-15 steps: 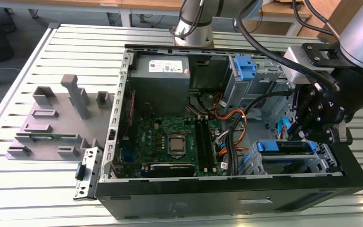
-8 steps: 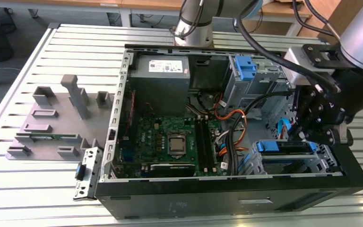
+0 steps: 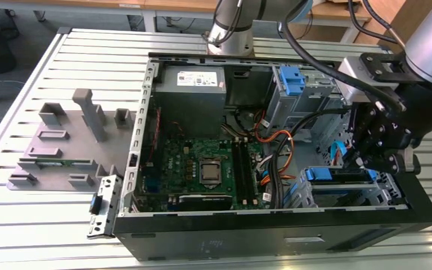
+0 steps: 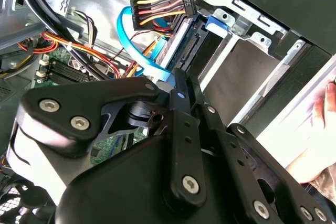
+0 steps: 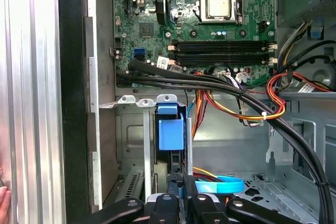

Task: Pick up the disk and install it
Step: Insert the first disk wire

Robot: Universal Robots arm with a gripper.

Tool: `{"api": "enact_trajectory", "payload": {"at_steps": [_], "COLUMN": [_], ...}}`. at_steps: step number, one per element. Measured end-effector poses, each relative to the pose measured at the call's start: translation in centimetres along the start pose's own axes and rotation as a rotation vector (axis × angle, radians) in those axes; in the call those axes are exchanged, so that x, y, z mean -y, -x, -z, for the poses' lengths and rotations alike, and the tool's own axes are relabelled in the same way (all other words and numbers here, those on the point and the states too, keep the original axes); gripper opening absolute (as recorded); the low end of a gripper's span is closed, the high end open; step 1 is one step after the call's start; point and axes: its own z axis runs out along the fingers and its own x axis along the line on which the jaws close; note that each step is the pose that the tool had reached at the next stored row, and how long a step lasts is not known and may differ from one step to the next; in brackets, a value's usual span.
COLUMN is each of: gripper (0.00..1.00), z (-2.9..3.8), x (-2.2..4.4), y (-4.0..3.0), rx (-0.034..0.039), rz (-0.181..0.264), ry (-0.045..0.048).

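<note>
1. Exterior view. An open computer case (image 3: 276, 214) lies on its side on a slatted table (image 3: 21, 225), so the bays face up for access. The gripper (image 3: 373, 163) hangs over the drive cage (image 3: 351, 194) at the corner on the exterior view's right. The disk (image 3: 336, 175) stands on edge in that cage with its blue rail uppermost. It looks partly seated, so I judge this to be the install step. A spare blue bracket (image 3: 291, 79) sits in the far bay, untouched.

2. Second wrist view. The gripper (image 4: 181, 77) has its fingers drawn close together at the disk (image 4: 186, 51). They appear to pinch its thin edge, a grip that keeps it in line with the slot. Power and data cables (image 4: 157, 9) hang just beside the connector end, unplugged. A person's hand (image 4: 315, 150) rests outside the case.

3. First wrist view. Looking down the bay, the disk (image 5: 170, 132) runs from its blue tab towards the gripper (image 5: 182, 203). The gap between the fingers is narrow and the disk's edge sits in it. A black cable bundle (image 5: 210, 82) crosses between the motherboard (image 5: 194, 19) and the cage, clear of the slot.
</note>
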Motion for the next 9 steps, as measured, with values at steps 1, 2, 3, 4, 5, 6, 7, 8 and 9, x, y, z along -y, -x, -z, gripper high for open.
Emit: {"api": "enact_trajectory", "payload": {"at_steps": [1, 2, 3, 4, 5, 6, 7, 8, 9], "gripper": [0.16, 0.16, 0.16, 0.16, 0.16, 0.16, 0.16, 0.16, 0.16], "z": [0.0, 0.0, 0.0, 0.0, -0.01, -0.07, -0.08, -0.08, -0.11], "x": [0.0, 0.0, 0.0, 0.0, 0.0, 0.0, 0.0, 0.0, 0.0], "y": [-0.03, -0.03, -0.03, -0.03, -0.05, -0.06, -0.07, -0.06, -0.07], "rx": [-0.0001, -0.0001, 0.0, 0.0, 0.0, 0.0, 0.0, -0.0001, 0.0001], "rz": [0.0, 0.0, 0.0, 0.0, 0.0, 0.0, 0.0, 0.0, 0.0], "ry": [0.0, 0.0, 0.0, 0.0, 0.0, 0.0, 0.0, 0.0, 0.0]}}
